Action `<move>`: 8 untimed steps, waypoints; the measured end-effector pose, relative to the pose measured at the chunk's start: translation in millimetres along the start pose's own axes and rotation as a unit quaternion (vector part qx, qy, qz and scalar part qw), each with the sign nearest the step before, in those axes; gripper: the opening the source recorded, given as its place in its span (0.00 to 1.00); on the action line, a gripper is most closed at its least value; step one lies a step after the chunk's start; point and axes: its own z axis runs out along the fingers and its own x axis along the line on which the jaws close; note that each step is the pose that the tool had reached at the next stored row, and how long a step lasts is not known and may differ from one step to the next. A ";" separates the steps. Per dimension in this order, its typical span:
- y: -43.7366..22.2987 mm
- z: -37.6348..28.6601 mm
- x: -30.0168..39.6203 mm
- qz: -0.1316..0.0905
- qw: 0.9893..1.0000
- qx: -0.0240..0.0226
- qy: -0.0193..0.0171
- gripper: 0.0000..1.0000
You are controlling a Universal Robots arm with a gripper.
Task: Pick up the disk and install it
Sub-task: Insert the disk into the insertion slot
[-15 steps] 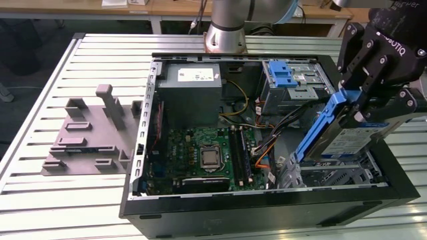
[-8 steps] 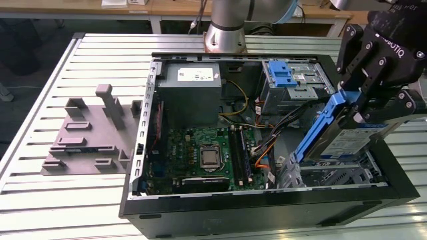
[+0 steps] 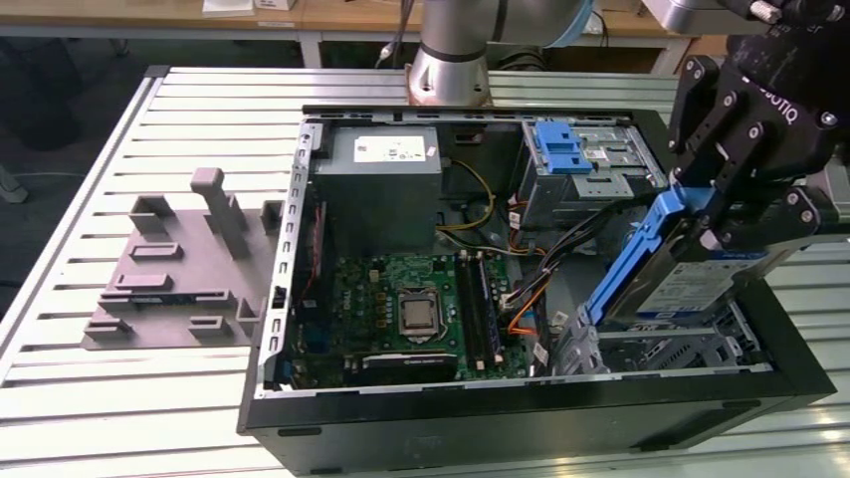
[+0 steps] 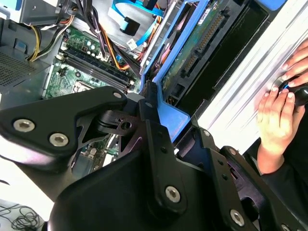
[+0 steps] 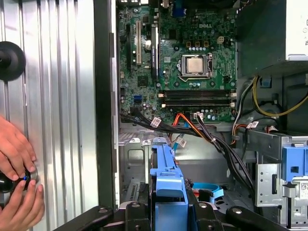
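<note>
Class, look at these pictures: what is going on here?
The robot arm's gripper is shut on the disk, holding it tilted by its blue bracket over the metal drive bay of the open computer case. The disk is not yet seated. A person's hands are at a black knob beside the case.

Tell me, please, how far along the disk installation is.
Done: pickup, since the pincer is shut on the disk. In hand: the disk hangs tilted over the metal drive cage of the open computer case. Left: it is not yet seated in the cage.
</note>
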 end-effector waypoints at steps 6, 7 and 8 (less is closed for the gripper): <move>0.1 4.4 0.0 0.000 1.000 0.000 0.000 0.36; 0.1 5.1 0.0 0.000 1.000 0.000 0.000 0.36; 0.2 5.8 0.1 0.000 1.000 0.000 0.000 0.36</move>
